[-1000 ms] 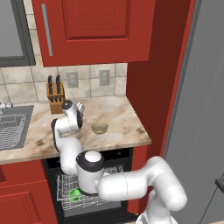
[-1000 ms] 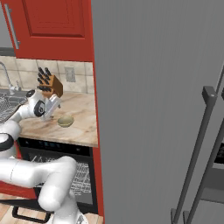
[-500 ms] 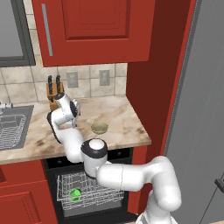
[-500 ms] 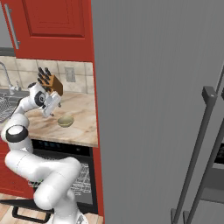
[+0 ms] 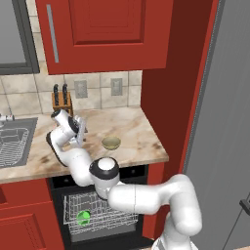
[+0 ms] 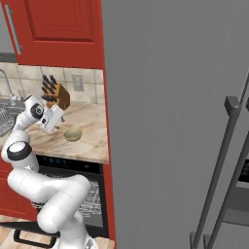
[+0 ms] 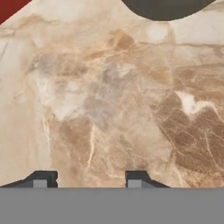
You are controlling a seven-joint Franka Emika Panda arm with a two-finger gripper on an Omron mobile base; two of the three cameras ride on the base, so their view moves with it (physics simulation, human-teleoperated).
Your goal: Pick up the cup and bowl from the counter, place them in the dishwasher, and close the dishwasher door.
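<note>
Bowl (image 5: 111, 143) sits on the counter (image 5: 141, 141), out in the open near the front edge, so it is easy to reach from above. Cup (image 5: 83, 218) is already down in the dishwasher (image 5: 97, 215) rack, and the door (image 6: 29, 236) hangs open at the bottom so the bowl can go in too.

Gripper (image 5: 81, 134) hangs just left of the bowl, not touching it. In the hand view its two tips (image 7: 86, 180) stand a fair way apart with bare marble between them — nothing is held. The bowl's dark rim (image 7: 164, 8) peeks in at the top of that view, so I think the hand needs to slide that way before it can grab.

Knife block (image 5: 62, 101) stands by the wall behind the arm, and the sink (image 5: 12, 141) is off to the left. Neither one blocks the way — the path to the bowl looks free.
</note>
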